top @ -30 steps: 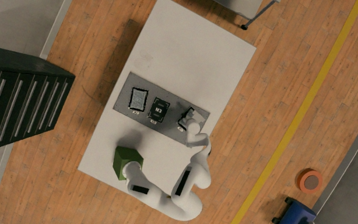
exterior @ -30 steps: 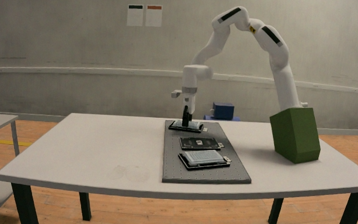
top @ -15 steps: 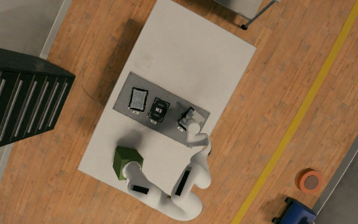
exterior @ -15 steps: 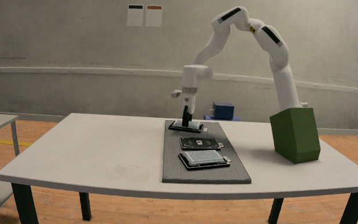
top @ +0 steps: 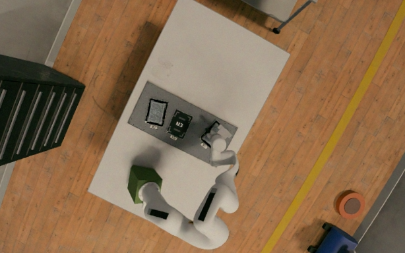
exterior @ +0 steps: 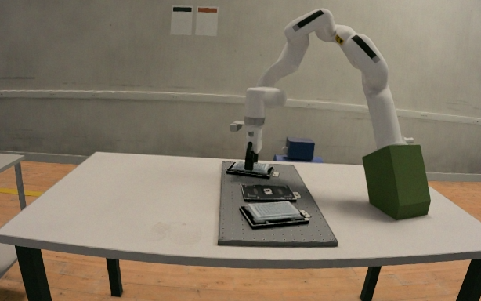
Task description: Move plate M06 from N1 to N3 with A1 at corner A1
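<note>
The grey deck holds three nests in a row. Plate M06 [exterior: 254, 168] lies in the far nest, at the deck's right end in the overhead view [top: 218, 130]. My gripper [exterior: 250, 164] points straight down over it and is shut on plate M06 across its width, with the plate still low on the nest. The wrist hides most of the plate from above. The middle nest N3 [top: 179, 124] is empty, a dark frame [exterior: 268, 192] with black locators. Plate M09 [top: 156, 111] [exterior: 274, 212] sits flat in the near nest.
The green robot base [exterior: 397, 181] stands on the table to the right of the deck. Small signs sit beside each nest on the deck's edge. A black drawer cabinet [top: 20, 112] stands on the floor off the table.
</note>
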`<state>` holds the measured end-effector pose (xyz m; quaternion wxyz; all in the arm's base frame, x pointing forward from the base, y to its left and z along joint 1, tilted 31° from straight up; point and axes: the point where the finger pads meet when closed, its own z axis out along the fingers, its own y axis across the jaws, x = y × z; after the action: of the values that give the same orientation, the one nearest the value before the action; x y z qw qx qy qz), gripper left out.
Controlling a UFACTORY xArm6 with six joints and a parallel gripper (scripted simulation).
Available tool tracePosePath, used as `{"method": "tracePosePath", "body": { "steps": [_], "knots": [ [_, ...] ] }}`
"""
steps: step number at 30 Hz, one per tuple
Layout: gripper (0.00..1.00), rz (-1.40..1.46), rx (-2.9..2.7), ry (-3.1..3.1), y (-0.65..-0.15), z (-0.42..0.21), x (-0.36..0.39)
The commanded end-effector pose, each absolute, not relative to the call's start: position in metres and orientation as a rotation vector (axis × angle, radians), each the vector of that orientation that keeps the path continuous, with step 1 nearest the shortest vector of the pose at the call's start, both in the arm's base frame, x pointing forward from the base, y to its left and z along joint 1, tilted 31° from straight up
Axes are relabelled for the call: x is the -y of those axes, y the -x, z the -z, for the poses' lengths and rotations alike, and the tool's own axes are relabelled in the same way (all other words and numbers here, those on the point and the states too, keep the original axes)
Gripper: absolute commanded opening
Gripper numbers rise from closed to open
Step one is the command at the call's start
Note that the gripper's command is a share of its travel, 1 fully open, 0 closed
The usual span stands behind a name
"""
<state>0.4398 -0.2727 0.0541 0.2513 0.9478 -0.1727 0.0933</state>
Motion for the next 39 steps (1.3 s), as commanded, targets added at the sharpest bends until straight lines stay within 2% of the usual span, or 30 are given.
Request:
{"method": "tracePosePath", "body": {
  "steps": [1, 39],
  "knots": [
    [0.00, -0.259, 0.469, -2.579, -0.441, -0.055, 0.272],
    [0.00, -0.259, 0.469, -2.579, -0.440, -0.070, 0.264]
  ]
}}
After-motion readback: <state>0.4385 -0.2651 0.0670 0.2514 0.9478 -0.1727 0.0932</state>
